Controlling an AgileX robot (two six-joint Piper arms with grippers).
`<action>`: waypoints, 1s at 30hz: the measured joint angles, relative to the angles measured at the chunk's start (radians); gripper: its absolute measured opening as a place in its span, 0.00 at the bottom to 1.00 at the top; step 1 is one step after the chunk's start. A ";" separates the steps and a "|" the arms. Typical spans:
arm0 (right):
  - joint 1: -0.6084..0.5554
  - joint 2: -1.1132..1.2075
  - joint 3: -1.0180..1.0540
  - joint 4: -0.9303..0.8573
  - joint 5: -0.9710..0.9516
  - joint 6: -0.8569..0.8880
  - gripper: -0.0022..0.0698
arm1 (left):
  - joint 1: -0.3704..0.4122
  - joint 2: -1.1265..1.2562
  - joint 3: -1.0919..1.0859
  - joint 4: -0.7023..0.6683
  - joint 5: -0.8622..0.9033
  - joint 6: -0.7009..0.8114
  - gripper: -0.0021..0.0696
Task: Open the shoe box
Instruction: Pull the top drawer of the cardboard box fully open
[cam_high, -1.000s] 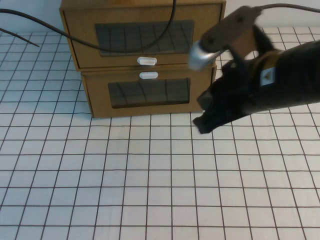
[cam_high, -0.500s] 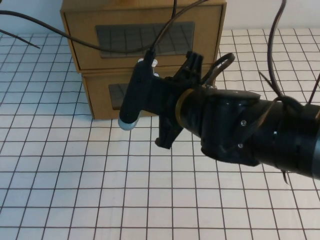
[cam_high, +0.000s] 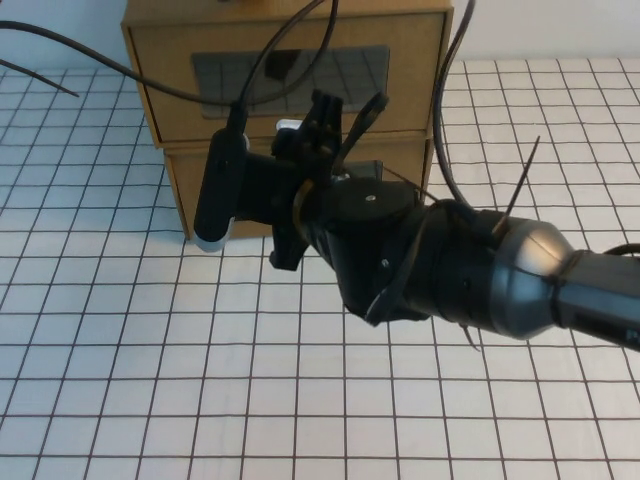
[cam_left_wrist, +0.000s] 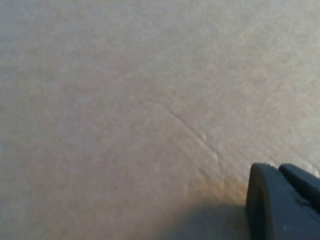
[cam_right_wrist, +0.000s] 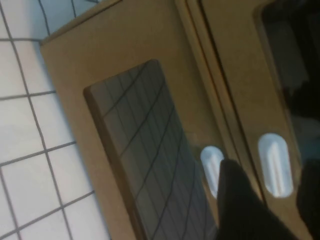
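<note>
Two brown cardboard shoe boxes stand stacked at the back of the table: the upper box and the lower box, each with a dark window and a white handle. My right gripper is open, right at the box fronts. The upper box's handle lies between its fingers. One dark finger partly covers the lower box's handle. The right arm hides most of the lower box in the high view. My left gripper is pressed close to a plain cardboard surface.
The table is a white surface with a black grid. Black cables run across the upper box's front. The right arm's bulky body fills the table's middle and right.
The right arm has swung from the right side over to the box fronts. Its jaws have gone from shut to open around the upper handle.
</note>
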 joint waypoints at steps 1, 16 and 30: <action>-0.003 0.013 -0.005 -0.021 -0.002 0.000 0.36 | 0.000 0.000 0.000 0.000 0.003 -0.001 0.03; -0.113 0.097 -0.094 -0.075 -0.065 0.000 0.35 | 0.002 0.000 0.000 -0.004 0.003 -0.001 0.03; -0.113 0.127 -0.095 -0.086 -0.090 0.000 0.35 | 0.002 0.000 0.000 -0.007 0.005 -0.001 0.03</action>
